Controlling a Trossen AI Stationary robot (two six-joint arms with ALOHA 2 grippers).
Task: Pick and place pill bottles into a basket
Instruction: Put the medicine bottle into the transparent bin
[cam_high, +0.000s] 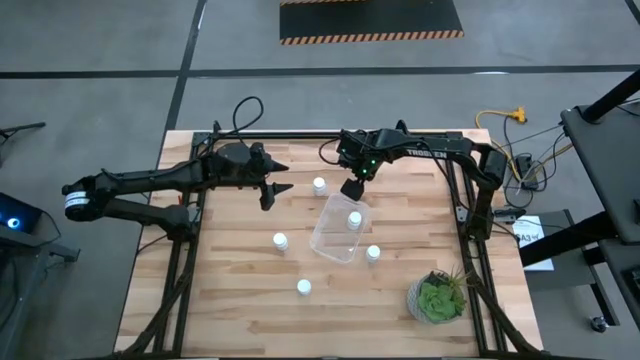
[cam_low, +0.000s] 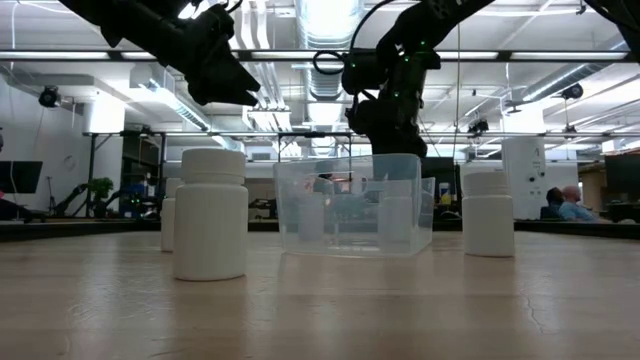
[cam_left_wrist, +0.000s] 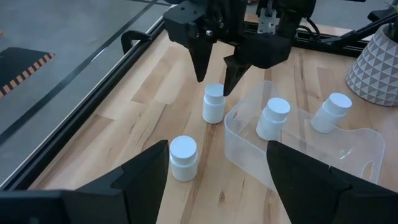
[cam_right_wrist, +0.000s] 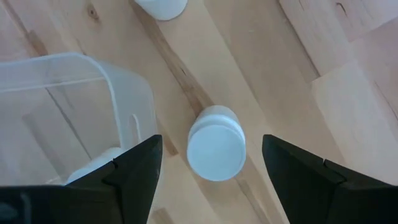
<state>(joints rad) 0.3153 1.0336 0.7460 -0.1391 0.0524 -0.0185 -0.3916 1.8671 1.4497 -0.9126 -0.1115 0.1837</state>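
Observation:
My right gripper (cam_left_wrist: 213, 84) hangs open, fingers pointing down, over a white pill bottle (cam_right_wrist: 216, 149). That bottle stands upright on the table just beyond the basket's far end, and the gripper hides it in the high view. A finger stands on either side of its cap, apart from it. The basket (cam_high: 338, 228), a clear bin, holds one upright bottle (cam_high: 354, 218). Further bottles stand upright on the wood at the far side (cam_high: 319, 184), left (cam_high: 280, 240), right (cam_high: 373, 253) and near side (cam_high: 303, 287). My left gripper (cam_high: 275, 185) waits open above the table, left of the basket.
A green potted plant (cam_high: 437, 297) in a white pot stands at the near right corner. Black frame rails (cam_high: 460, 200) run along the table's far, left and right sides. The room beyond the table holds people and equipment.

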